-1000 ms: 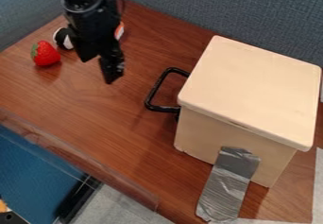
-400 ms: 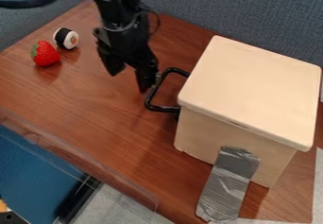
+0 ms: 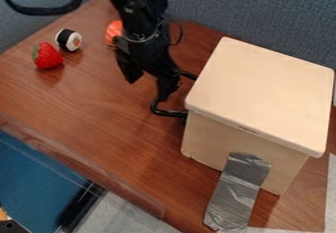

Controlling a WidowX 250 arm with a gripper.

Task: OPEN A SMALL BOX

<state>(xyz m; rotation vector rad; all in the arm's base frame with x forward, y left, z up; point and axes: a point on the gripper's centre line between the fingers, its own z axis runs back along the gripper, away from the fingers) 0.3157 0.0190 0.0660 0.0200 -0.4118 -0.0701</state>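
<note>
Box, handle partly behind pincer.

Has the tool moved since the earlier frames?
Yes, the tool has moved rightward in the picture and now partly covers the black handle.

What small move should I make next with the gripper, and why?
I'd probably ease the gripper down slightly, aiming one finger into the handle. The gripper is open and that finger overlaps the handle in view, though I can't tell whether they touch; the lid is shut.
</note>
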